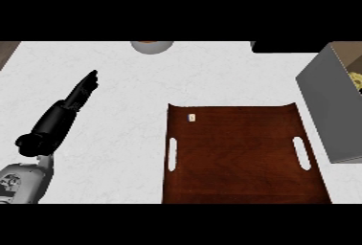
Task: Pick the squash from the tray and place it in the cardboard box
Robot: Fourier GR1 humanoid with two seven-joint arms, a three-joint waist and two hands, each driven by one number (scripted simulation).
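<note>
- Tray [240, 158] sits at bench centre-right, dark brown w/ two slot handles; nothing on it but a tiny pale tag [191, 117] near its 11 o'clock corner.
- Squash [356, 79] looks already in the box [332, 110] at 3 o'clock: a yellow bit shows at the frame edge, mostly cut off.
- Left hand [83, 91] at 9 o'clock, fingers straight & pressed together, holding nothing.
- Right hand not visible.
- Judgement: placing seems done; best to keep arms off the box.
- Bowl [151, 46] at 12 o'clock, untouched.

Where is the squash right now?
In the head view the squash shows as a yellow shape inside the cardboard box at the right edge, right of the brown tray, which holds no squash.
</note>
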